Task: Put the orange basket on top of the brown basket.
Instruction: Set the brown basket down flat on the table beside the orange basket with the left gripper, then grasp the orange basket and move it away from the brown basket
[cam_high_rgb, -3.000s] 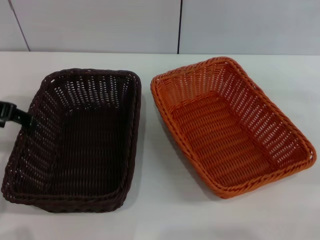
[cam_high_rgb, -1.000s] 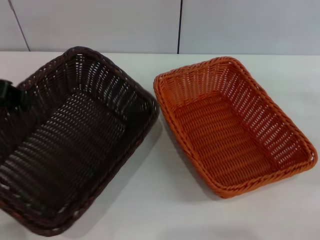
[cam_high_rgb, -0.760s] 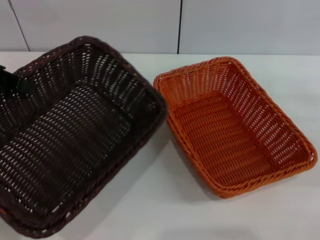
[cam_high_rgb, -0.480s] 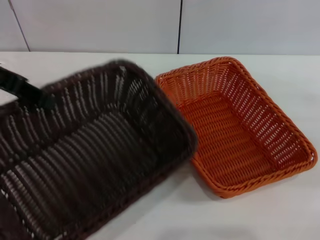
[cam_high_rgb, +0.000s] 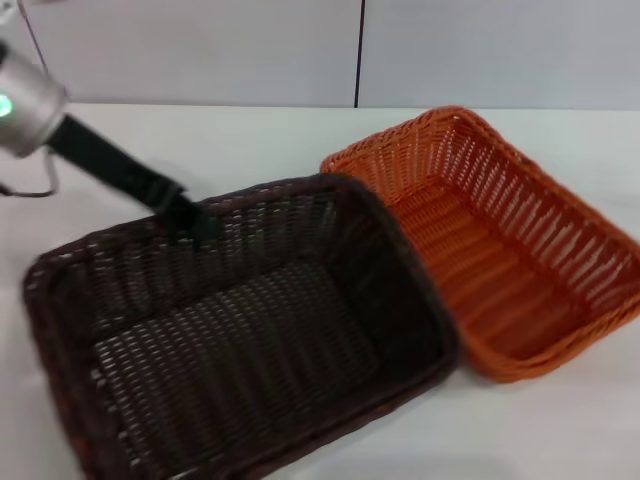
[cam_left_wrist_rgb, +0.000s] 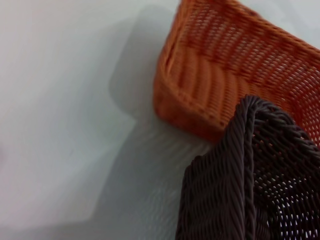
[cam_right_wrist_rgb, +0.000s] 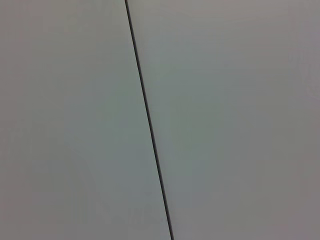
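The brown basket (cam_high_rgb: 250, 340) hangs tilted above the table at the front left, and it is the one held. My left gripper (cam_high_rgb: 195, 218) is shut on its far rim, with the arm reaching in from the upper left. The orange basket (cam_high_rgb: 500, 230) rests on the table at the right. The brown basket's right corner overlaps the orange one's near-left rim. The left wrist view shows the brown basket's rim (cam_left_wrist_rgb: 245, 165) in front of a corner of the orange basket (cam_left_wrist_rgb: 220, 70). My right gripper is out of view.
Both baskets are on a white table (cam_high_rgb: 560, 430), with a panelled wall (cam_high_rgb: 200, 50) behind it. The right wrist view shows only a plain panel seam (cam_right_wrist_rgb: 147, 120).
My left gripper has lifted the brown basket and swung it right and forward until its corner covers the orange basket's edge. The orange basket has shifted a little.
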